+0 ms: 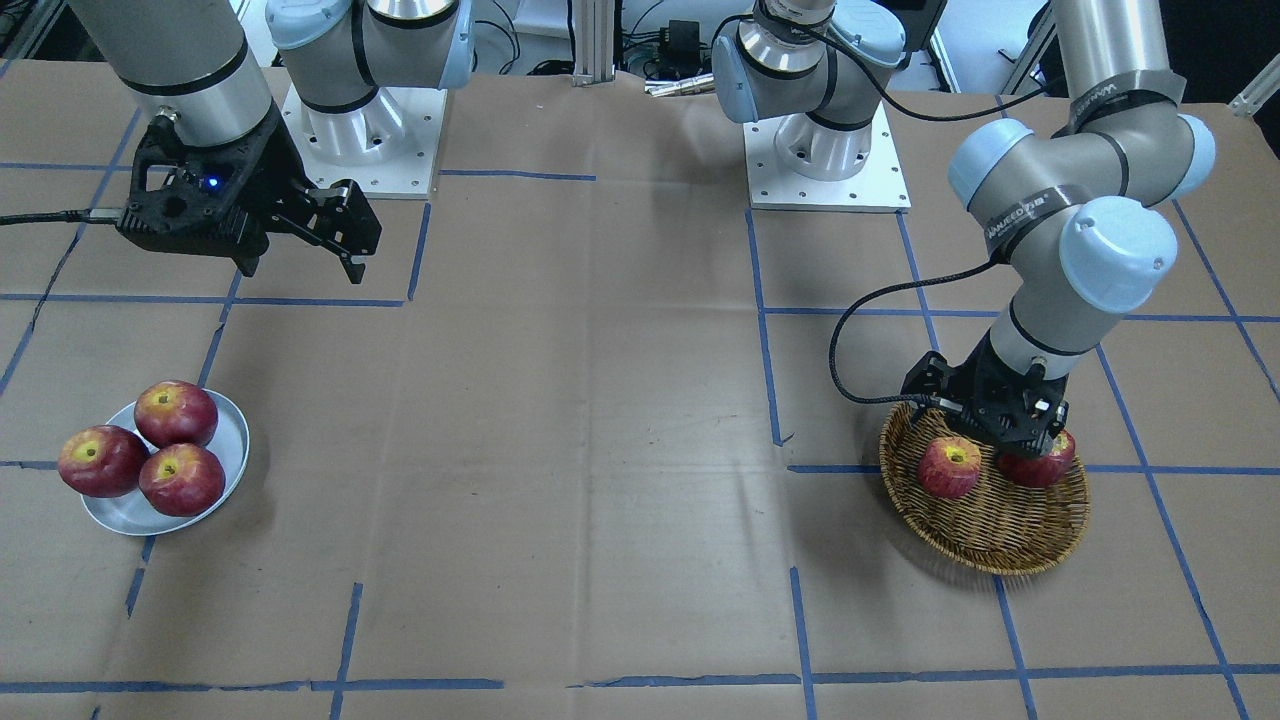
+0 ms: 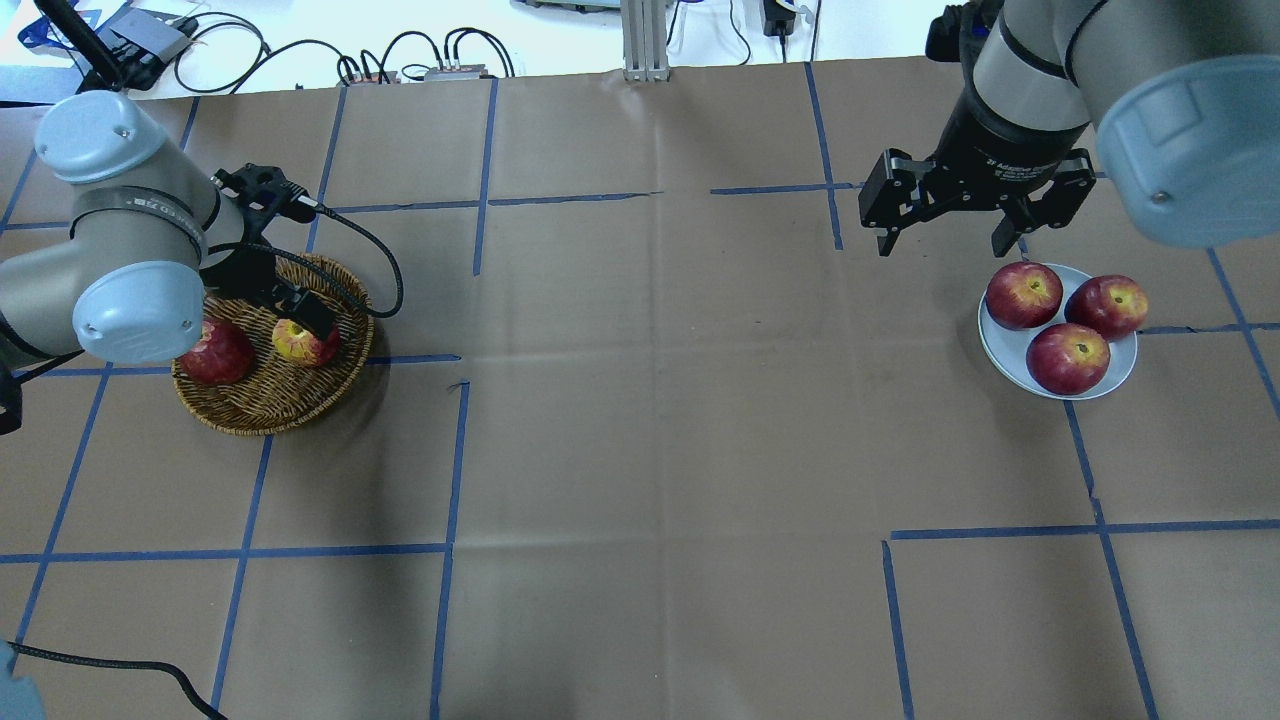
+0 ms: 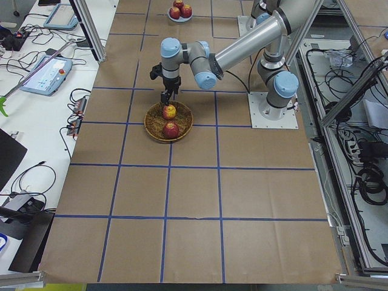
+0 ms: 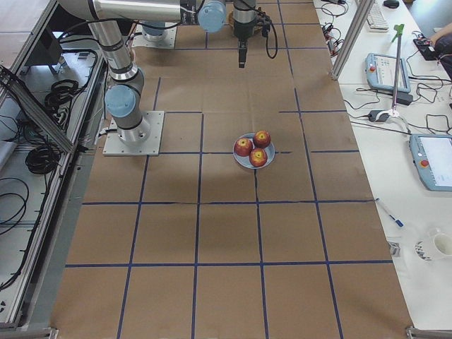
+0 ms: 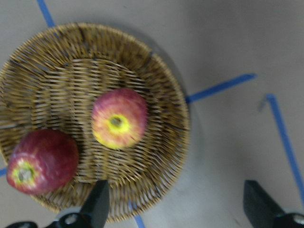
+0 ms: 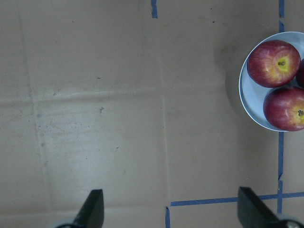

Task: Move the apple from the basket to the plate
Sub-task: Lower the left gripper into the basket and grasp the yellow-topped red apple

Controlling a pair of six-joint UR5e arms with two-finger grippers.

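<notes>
The pinkish-red apple [image 5: 118,118] with a yellow-green stem patch lies in the wicker basket [image 5: 180,118], next to a darker red apple [image 5: 42,161]. It also shows in the overhead view [image 2: 303,343] and in the front view [image 1: 950,466]. My left gripper [image 5: 175,194] hovers just above the basket [image 2: 270,420], open and empty. The pale plate [image 2: 1000,345] holds three dark red apples [image 2: 1068,358]. My right gripper [image 2: 945,245] is open and empty, raised over the table beside the plate [image 6: 247,95].
Brown paper with blue tape lines [image 2: 450,450] covers the table. The two arm bases [image 1: 825,150] stand at the robot's edge. The left arm's cable [image 2: 370,250] loops over the basket's far side.
</notes>
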